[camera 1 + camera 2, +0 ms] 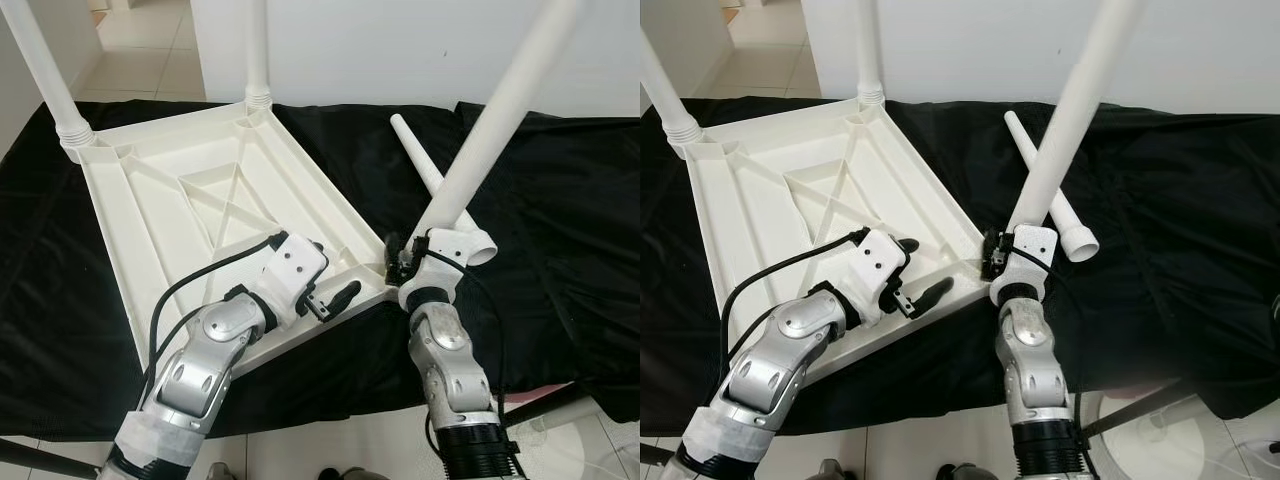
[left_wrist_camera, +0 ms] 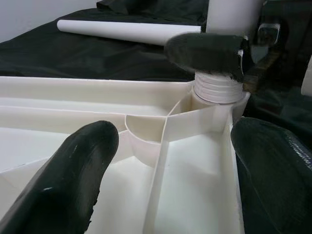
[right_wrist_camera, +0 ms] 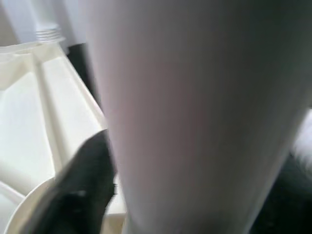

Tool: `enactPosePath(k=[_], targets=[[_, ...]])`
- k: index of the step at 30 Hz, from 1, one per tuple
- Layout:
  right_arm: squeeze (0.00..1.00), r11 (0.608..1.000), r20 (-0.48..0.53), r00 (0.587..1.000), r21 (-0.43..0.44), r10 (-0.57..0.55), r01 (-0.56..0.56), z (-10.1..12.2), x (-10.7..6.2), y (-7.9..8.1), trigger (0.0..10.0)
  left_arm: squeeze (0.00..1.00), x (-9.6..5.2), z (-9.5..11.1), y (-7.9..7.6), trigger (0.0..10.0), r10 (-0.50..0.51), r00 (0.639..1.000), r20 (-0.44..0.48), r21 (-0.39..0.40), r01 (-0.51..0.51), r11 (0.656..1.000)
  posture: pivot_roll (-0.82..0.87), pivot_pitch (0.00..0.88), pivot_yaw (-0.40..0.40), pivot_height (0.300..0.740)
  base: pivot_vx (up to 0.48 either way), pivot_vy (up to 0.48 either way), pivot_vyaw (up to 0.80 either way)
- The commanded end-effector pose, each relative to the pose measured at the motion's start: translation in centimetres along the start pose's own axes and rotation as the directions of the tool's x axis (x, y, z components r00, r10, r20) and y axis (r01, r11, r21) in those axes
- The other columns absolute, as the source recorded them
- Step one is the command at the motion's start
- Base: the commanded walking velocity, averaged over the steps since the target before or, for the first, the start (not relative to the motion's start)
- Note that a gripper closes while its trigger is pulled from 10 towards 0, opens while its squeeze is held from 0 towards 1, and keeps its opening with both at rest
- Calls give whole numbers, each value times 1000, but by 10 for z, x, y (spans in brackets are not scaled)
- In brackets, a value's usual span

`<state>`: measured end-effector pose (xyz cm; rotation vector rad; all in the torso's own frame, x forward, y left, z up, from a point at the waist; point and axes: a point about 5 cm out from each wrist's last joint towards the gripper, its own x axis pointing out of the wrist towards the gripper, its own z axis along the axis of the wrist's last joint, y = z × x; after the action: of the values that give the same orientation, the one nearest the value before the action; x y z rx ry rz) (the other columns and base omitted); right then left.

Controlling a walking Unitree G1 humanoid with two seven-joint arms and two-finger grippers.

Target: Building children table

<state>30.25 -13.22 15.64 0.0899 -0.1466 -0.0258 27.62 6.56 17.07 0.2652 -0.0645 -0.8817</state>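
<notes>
The white tabletop (image 1: 190,215) lies upside down on the black-draped surface (image 1: 560,230), ribbed underside up, and serves as the landmark here. At its near corner the right tool (image 1: 400,262) is clamped on the lower end of a white leg (image 1: 490,130) just above the corner socket; that leg's long axis rises steeply from the corner and leans away from the tabletop, toward the robot's right. The left tool (image 1: 330,300) sits over the tabletop's near edge, just beside that same corner, fingers spread apart and holding nothing, touching or nearly touching the rim.

Two more legs stand upright in the tabletop's far corners: one (image 1: 45,70) at the far left corner, one (image 1: 258,50) at the far right corner. A fourth, loose leg (image 1: 430,180) lies flat on the cloth off the tabletop's right edge, behind the held leg, its wide open end toward the robot and its narrow end pointing away.

The left wrist view adds what the head views hide: the threaded collar (image 2: 217,90) of the held leg seated at the corner socket (image 2: 195,114), with one black finger (image 2: 204,51) of the right tool across it. The right wrist view gives a blurred close surface of the held leg (image 3: 195,117) with one dark finger (image 3: 83,185) beside it.
</notes>
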Motion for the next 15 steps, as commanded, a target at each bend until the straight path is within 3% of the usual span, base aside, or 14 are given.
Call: enactPosePath(k=[1,5,7,10,12,15], targets=[[1000,1000,12,1000,3,23,-23,0,1,-2,10000,0,0,-2,0,10000,65,998,-6,8,-65,998,-46,102,-66,740,0,0,0],[1000,995,24,995,21,96,-96,4,3,-4,10000,0,2,-1,0,10000,65,998,-5,8,-65,998,-54,105,-64,740,0,0,0],[1000,980,27,980,-8,197,-197,7,6,-10,10000,0,3,-1,0,10000,61,998,-3,9,-61,998,-58,106,-63,740,0,0,0],[1000,968,13,969,-30,248,-247,7,8,-14,10000,0,4,-1,0,10000,60,998,-2,11,-60,998,-58,105,-62,740,0,0,0],[20,956,10,957,-33,291,-290,7,8,-16,10000,0,4,-1,0,10000,59,998,-1,12,-59,998,-59,105,-62,740,0,0,0],[0,932,4,933,-57,359,-359,6,9,-19,10000,0,4,0,0,10000,57,998,1,12,-57,998,-57,101,-58,740,0,0,0]])
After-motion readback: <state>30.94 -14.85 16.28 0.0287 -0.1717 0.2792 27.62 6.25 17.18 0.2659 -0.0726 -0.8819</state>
